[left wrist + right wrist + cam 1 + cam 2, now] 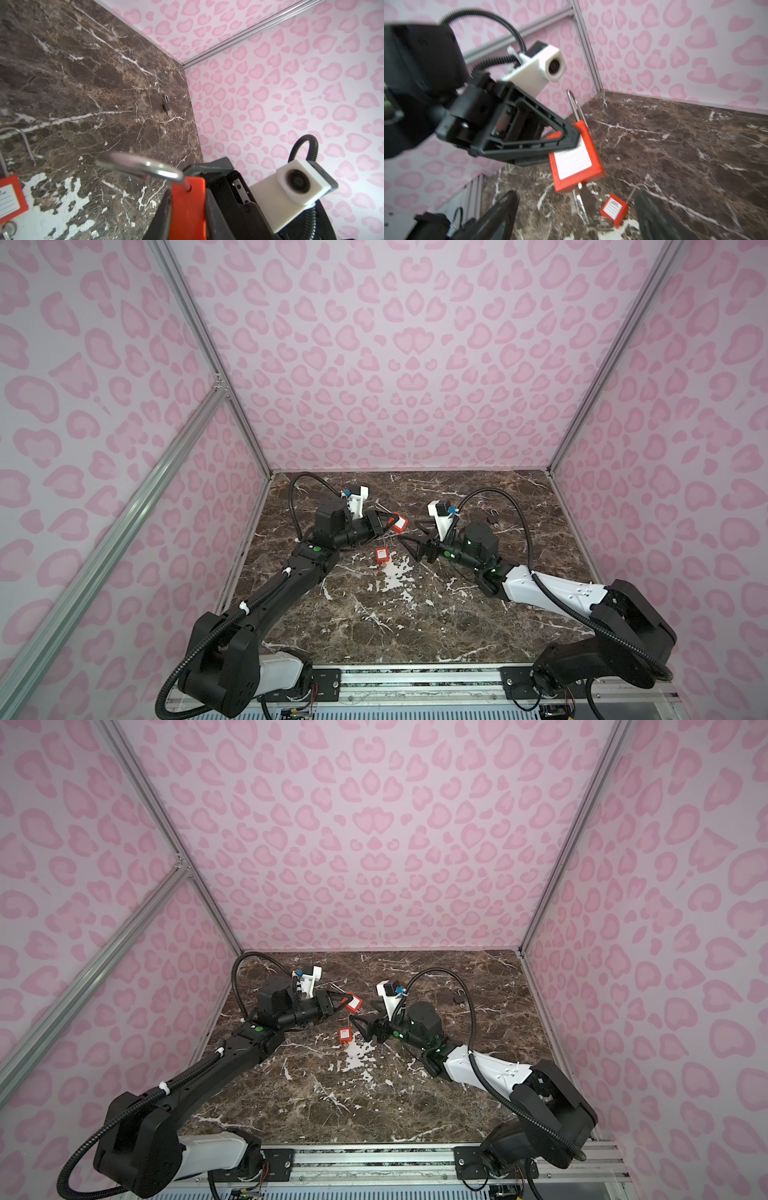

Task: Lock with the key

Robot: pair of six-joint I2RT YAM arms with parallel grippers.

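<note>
I'm seeing left gripper (572, 136) clamping raised lock (577, 166). Right gripper (409, 547) gaping wide, gripping nothing, hovering just beside it. Key (581, 197) seemingly hanging from lock's underside, blurred. Spare lock (381, 555) lying on table (415, 614) below.

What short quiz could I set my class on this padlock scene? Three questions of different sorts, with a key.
1. True or false: the right gripper is shut on the key.
2. How many red padlocks show in a top view? A one, B two, C three.
3. What does the left gripper hold?
Key: 1 false, its jaws stand open. 2 B: the held padlock and the lying padlock on the table. 3 The held padlock, with the key in its bottom.
</note>
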